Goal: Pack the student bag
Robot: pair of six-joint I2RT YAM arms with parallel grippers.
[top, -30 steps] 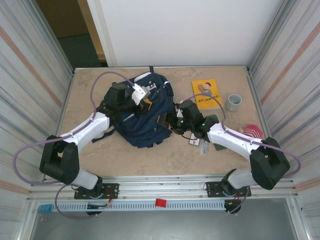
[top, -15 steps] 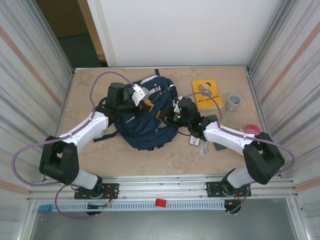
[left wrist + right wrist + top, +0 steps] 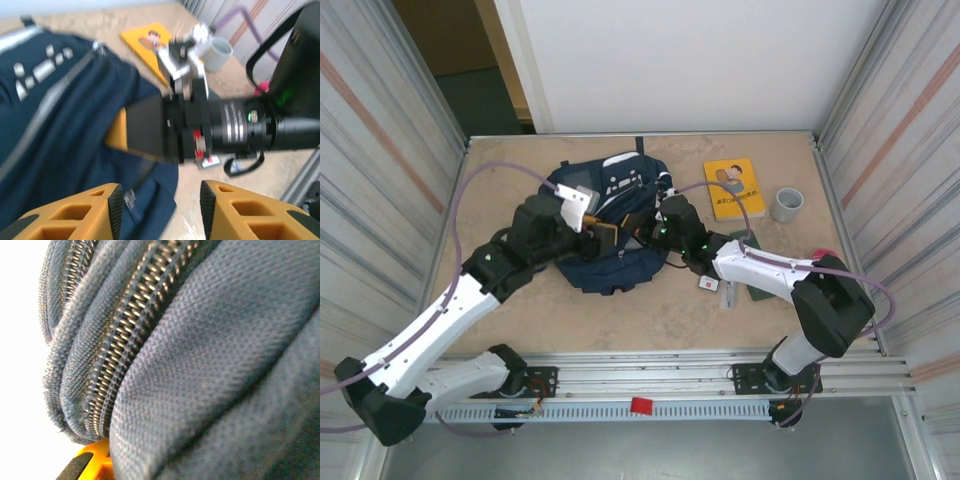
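Observation:
The student bag, navy blue with white patches, lies in the middle of the table. My right gripper is at its right edge, shut on a fold of the bag's fabric. The left wrist view shows that right gripper from the side, clamped on the cloth. In the right wrist view the bag's weave and a zip press against the lens, with one orange finger at the bottom. My left gripper hovers over the bag's near side. The left gripper is open, with only the bag's hem and table between its fingers.
A yellow book and a grey cup sit at the back right; the book and cup also appear behind the right arm. Small cards and a dark green item lie under the right forearm. A red object is by the right wall.
My left gripper opened and let go of the bag as its arm drew back toward the near left. My right gripper moved left onto the bag and shut on it.

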